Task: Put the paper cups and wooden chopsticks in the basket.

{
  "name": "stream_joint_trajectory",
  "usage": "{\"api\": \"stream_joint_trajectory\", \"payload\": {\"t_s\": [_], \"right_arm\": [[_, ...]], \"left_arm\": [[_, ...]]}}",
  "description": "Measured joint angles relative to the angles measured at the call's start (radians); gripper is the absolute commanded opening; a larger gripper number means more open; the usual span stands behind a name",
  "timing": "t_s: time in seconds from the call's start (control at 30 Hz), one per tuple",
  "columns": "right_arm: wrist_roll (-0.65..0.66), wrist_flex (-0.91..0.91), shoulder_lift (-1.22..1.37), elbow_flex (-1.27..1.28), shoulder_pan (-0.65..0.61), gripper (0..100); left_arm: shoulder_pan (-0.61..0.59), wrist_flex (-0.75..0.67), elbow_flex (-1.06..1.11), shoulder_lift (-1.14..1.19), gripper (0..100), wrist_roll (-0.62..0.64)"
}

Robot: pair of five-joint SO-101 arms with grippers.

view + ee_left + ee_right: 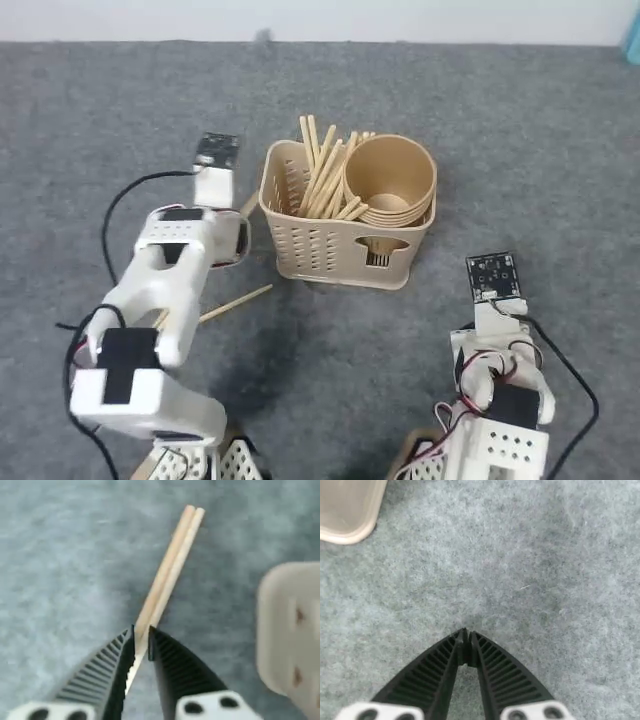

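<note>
The left gripper [141, 636] has its fingers clamped on a pair of wooden chopsticks [170, 570]. The two sticks lie side by side, touching each other. Their long way runs straight out from the fingertips, with the far ends pointing away from the gripper. I cannot tell if the pair touches the desk [520, 120] or hangs just over it. The basket [330, 245] is close by on one side of the pair. It is tan, has little holes in its walls, and stands upright in the middle of the desk, between the two arms. A stack of paper cups [390, 185] sits in it with the open mouth facing up. Next to the cups a bunch of chopsticks [322, 165] stands on end, leaning a bit, with the tops poking out above the rim. One loose chopstick [236, 300] lies flat on the desk by the left arm. It lies slanted, and one end points toward the front of the basket. The right gripper [466, 642] is in front of the basket and off to one side, over bare desk, its fingers pressed together with nothing between them. The desk has a fuzzy grey cover. Behind it runs a pale wall [320, 18].
</note>
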Motion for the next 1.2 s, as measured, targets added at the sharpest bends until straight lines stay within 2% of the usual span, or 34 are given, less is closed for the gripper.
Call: {"api": "stream_joint_trajectory", "payload": {"t_s": [0.23,0.3,0.47,0.6,0.73,1.03,1.2], "right_arm": [[0.0,0.0,0.0,0.0,0.0,0.6],[0.0,0.0,0.0,0.0,0.0,0.6],[0.0,0.0,0.0,0.0,0.0,0.6],[0.0,0.0,0.0,0.0,0.0,0.6],[0.0,0.0,0.0,0.0,0.0,0.6],[0.0,0.0,0.0,0.0,0.0,0.6],[0.0,0.0,0.0,0.0,0.0,0.6]], "left_arm": [[-0.11,0.0,-0.005,0.002,3,-0.003],[-0.153,0.005,-0.005,0.002,3,-0.041],[-0.261,0.091,-0.054,-0.005,3,-0.123],[-0.276,0.153,-0.121,-0.081,3,-0.129],[-0.226,0.169,-0.164,-0.152,3,-0.129],[-0.002,0.169,-0.193,-0.161,4,-0.132],[0.044,0.178,-0.301,-0.072,13,-0.141]]}}
